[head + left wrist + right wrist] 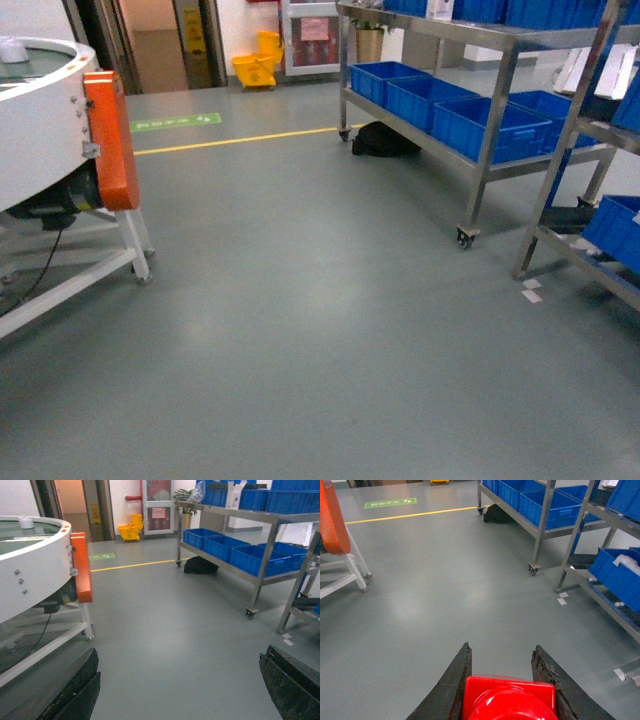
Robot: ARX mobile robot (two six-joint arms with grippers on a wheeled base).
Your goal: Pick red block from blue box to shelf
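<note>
Where the right wrist view looks down past its own arm, the red block (pixel 510 700) is seen clamped between the two dark fingers (pixel 451 685) of the right gripper (pixel 502 652), one finger pressed against each side, with the round stud facing the camera and the fingertips reaching past the block's far edge. The block is held in the air above the grey floor (pixel 445 595). The left gripper (pixel 180 680) is spread wide, its fingers (pixel 75 690) seen at the lower corners of the left wrist view with nothing between them. The stainless-steel shelf (pixel 505 60) is found at the right of the head view, with dark blue crates (pixel 480 125) on its lower tier. A white round machine (pixel 40 110) with an orange panel (pixel 110 140) is seen at the left.
</note>
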